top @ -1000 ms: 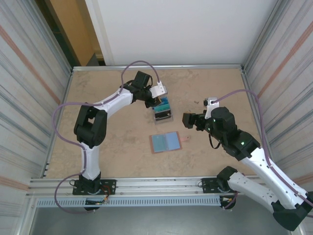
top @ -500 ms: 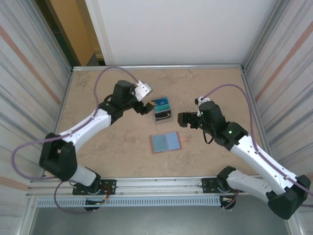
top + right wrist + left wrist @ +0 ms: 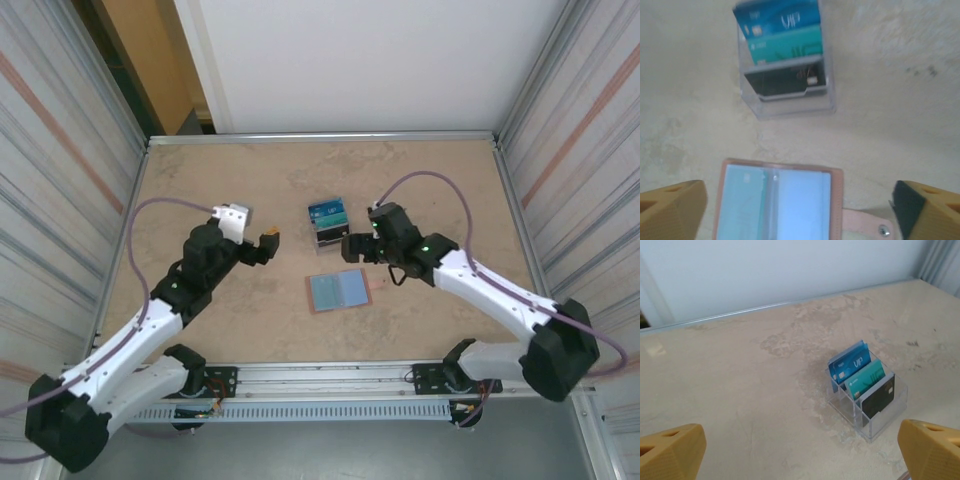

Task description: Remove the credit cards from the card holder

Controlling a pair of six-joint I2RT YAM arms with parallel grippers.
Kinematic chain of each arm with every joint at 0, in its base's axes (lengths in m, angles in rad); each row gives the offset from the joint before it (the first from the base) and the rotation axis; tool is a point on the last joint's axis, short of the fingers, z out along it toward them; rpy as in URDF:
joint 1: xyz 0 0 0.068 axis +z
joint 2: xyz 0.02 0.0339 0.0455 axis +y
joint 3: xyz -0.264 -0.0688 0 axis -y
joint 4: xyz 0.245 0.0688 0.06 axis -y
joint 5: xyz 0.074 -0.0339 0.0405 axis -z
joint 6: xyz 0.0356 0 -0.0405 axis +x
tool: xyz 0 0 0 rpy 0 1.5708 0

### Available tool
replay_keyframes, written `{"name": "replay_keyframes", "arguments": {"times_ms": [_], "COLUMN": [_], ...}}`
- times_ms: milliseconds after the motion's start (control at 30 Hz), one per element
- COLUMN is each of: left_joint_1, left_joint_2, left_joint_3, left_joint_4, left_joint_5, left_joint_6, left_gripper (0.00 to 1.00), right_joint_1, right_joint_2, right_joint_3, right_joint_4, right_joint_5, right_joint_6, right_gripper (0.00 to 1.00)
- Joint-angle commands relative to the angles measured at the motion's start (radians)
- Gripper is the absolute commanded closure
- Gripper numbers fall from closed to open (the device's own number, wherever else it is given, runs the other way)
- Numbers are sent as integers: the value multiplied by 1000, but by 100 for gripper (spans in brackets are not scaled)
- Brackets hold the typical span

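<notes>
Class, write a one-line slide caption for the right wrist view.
Open right gripper hovers above the open card holder, with three credit cards standing in the clear plastic stand beyond.

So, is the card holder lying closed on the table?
No, the card holder lies open, with its pale inner panels facing up.

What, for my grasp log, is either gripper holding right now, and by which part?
Nothing is held. The left gripper and the right gripper are both open and empty; the card holder lies open, untouched.
</notes>
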Motion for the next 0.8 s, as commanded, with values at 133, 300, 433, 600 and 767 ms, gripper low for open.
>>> {"name": "replay_keyframes", "arguments": {"times_ms": [133, 300, 433, 600, 767], "left_joint_1": [9, 23, 27, 27, 27], "left_joint_2": [-138, -185, -196, -190, -178], "left_joint_3": [-97, -125, -129, -139, -143], "left_joint_4": [-51, -85, -117, -117, -109], "left_joint_5": [-162, -186, -205, -196, -196], "left_joint_6": [-207, -228, -227, -228, -233], "left_gripper": [1, 1, 1, 1, 1], "right_joint_1": [149, 222, 259, 291, 305], "right_joint_2": [251, 401, 471, 508, 532], "right_joint_3": [155, 239, 270, 275, 274], "right_joint_4": [-64, -101, -123, -146, -152], "right_joint_5": [6, -34, -50, -32, -25], "right_joint_6": [-22, -32, -28, -24, -16], "right_gripper": [35, 46, 50, 53, 54]}}
